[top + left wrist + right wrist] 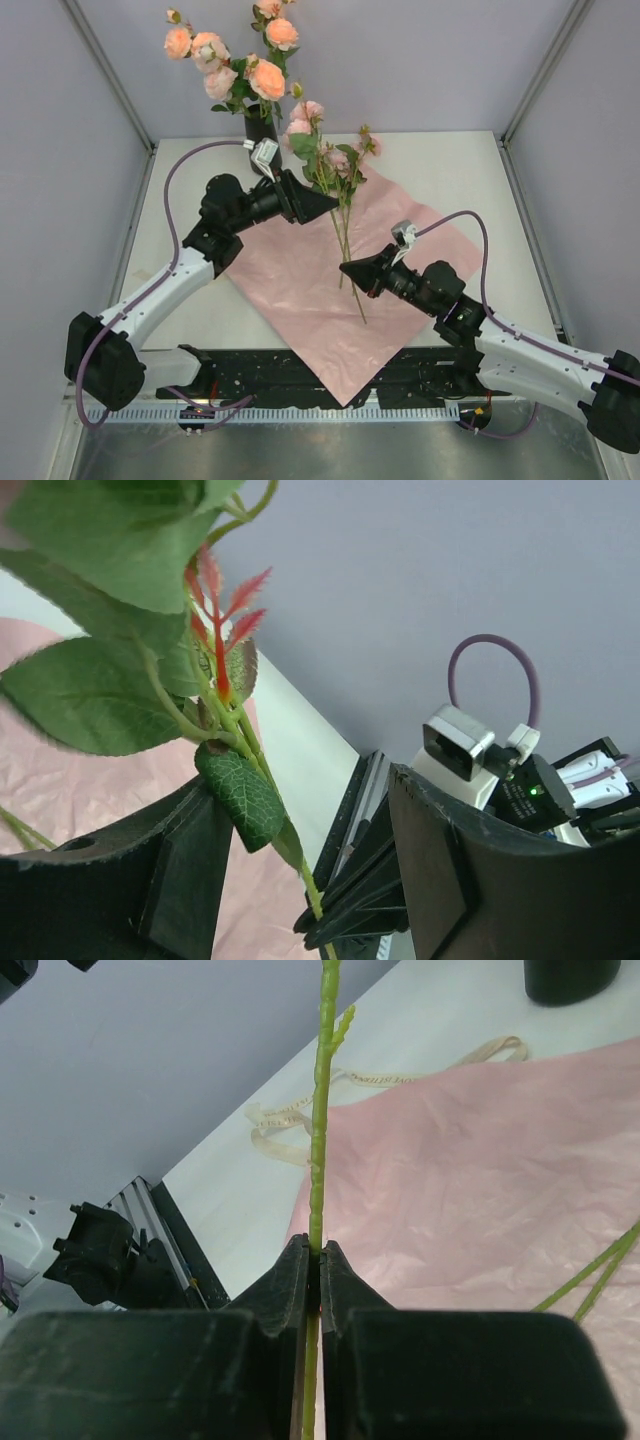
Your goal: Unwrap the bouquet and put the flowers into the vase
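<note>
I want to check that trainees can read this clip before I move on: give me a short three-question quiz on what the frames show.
1. True or false: the right gripper is shut on a green stem.
2. How does the pink sheet lie? A) spread flat on the table B) rolled in a cone C) crumpled in a ball
3. Fill in: several roses already stand in the black ___.
Key: 1 true; 2 A; 3 vase.

Peach-pink roses (267,78) stand in the black vase (260,128); I pinch one green stem (318,1160) of the other flowers (335,160) nearby.
</note>
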### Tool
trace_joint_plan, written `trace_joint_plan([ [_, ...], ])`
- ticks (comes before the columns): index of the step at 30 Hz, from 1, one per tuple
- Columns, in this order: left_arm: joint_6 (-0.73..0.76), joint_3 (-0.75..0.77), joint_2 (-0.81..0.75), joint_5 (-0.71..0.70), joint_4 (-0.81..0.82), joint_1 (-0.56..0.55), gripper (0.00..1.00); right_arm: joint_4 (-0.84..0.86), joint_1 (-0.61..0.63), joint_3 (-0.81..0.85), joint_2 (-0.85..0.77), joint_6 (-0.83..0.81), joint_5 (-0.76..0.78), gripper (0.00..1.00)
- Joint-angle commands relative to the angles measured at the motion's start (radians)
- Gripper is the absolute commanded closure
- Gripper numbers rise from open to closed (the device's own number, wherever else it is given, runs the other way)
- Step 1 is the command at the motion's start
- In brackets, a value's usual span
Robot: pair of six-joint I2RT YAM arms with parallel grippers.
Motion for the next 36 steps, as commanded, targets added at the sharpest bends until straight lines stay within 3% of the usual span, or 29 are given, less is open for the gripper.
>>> trace_joint_plan([
  [1, -0.029, 0.001, 0.026, 0.023, 0.101, -0.021, 0.37, 0.047, 0.014, -0.007, 0.013, -0.017, -0.028, 0.95],
  [8, -0.022, 0.002, 0.040, 0.049, 0.094, -0.021, 0.65, 0.061, 0.024, -0.012, 0.030, -0.009, -0.027, 0.95],
  [11, 0.004, 0.016, 0.038, 0.052, 0.063, -0.022, 0.94, 0.062, 0.024, -0.012, 0.040, -0.011, -0.022, 0.95],
  [12, 0.015, 0.022, 0.035, 0.049, 0.048, -0.021, 1.00, 0.064, 0.024, -0.013, 0.045, -0.008, -0.019, 0.94],
  [14, 0.044, 0.031, 0.029, 0.040, 0.022, -0.022, 1.00, 0.073, 0.024, -0.016, 0.048, -0.003, -0.013, 0.88],
  [16, 0.084, 0.047, 0.014, 0.021, -0.015, -0.021, 1.00, 0.062, 0.024, -0.012, 0.047, 0.007, 0.010, 0.75],
  [18, 0.150, 0.070, -0.014, -0.044, -0.087, -0.021, 1.00, 0.024, 0.024, -0.001, 0.037, 0.008, 0.048, 0.57],
  [19, 0.187, 0.083, -0.031, -0.095, -0.131, -0.019, 1.00, -0.008, 0.024, 0.002, 0.028, 0.008, 0.053, 0.33],
  [20, 0.246, 0.096, -0.049, -0.141, -0.167, -0.019, 1.00, -0.020, 0.024, 0.000, 0.021, 0.006, 0.109, 0.25],
  [21, 0.291, 0.103, -0.072, -0.204, -0.190, -0.018, 1.00, -0.031, 0.024, -0.003, 0.001, 0.009, 0.124, 0.08],
  [22, 0.332, 0.107, -0.100, -0.262, -0.201, -0.018, 1.00, -0.045, 0.024, -0.012, -0.009, 0.005, 0.156, 0.02],
  [26, 0.516, 0.110, -0.184, -0.516, -0.154, -0.016, 1.00, -0.083, 0.024, -0.030, -0.071, -0.006, 0.245, 0.05],
  [30, 0.684, 0.117, -0.197, -0.762, 0.003, 0.004, 1.00, -0.086, 0.024, -0.039, -0.090, -0.015, 0.322, 0.04],
  [36, 0.742, 0.258, -0.091, -0.827, 0.127, 0.137, 1.00, -0.047, 0.024, -0.033, -0.073, -0.017, 0.339, 0.04],
])
